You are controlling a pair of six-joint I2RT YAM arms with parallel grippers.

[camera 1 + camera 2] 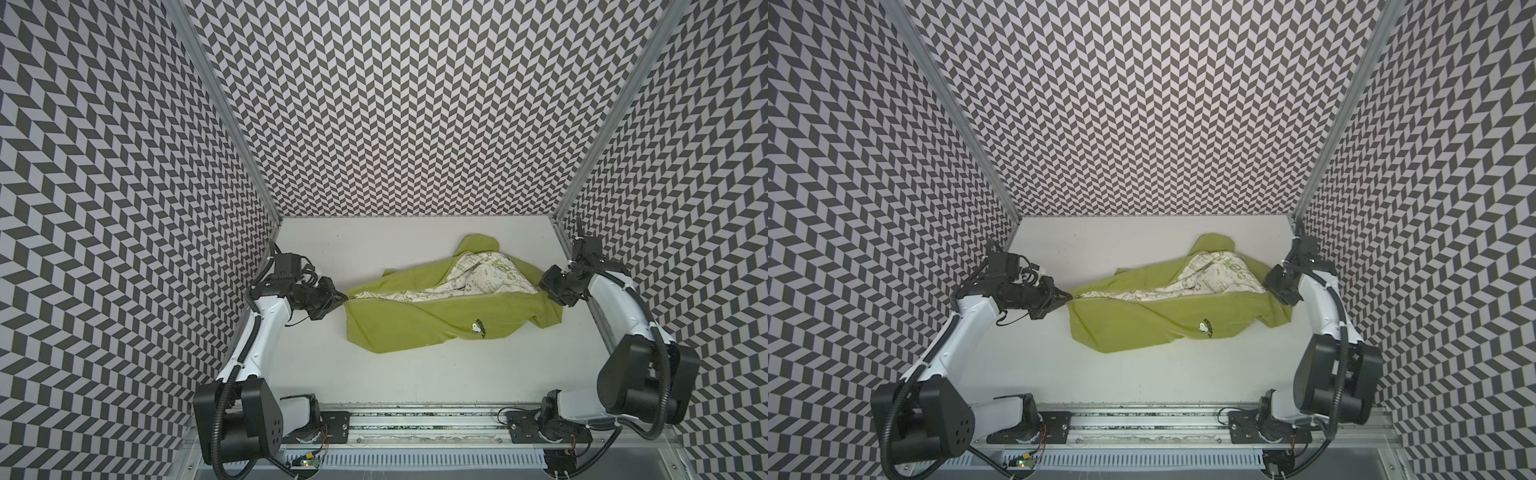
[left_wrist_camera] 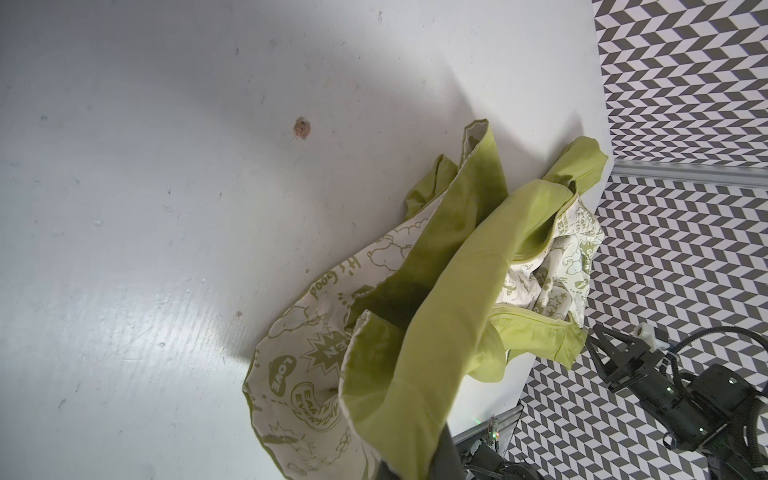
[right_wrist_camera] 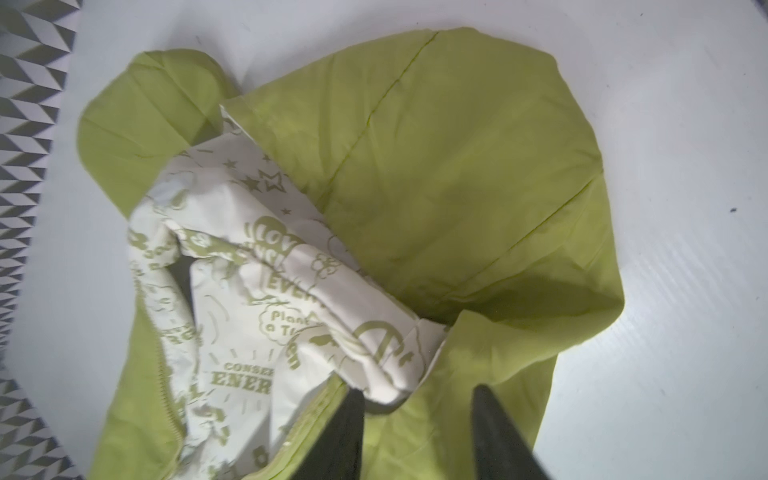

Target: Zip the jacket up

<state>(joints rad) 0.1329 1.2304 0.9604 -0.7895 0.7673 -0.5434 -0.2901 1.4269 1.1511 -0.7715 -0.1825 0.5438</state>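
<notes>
**Jacket (image 1: 419,328) pinned at its hem end and not yet zipped, with the right gripper (image 3: 417,392) unclamped at its collar end**

The lime-green jacket lay crosswise on the white table (image 1: 374,374). Its front gaped, so the printed lining (image 1: 478,276) showed above the pale zipper (image 1: 478,296). The left gripper (image 1: 343,297) was at the jacket's hem end, its jaws together on the fabric where the zipper line began. This was probably to anchor that end and keep the line taut for a pull. The right gripper was at the opposite, collar end, touching or just over the front edge. Its fingers were apart with green cloth showing between them and nothing clamped. The cartoon emblem (image 1: 478,328) faced up on the jacket's near panel. I could not make out the slider, so the right gripper's target could not be told.
</notes>
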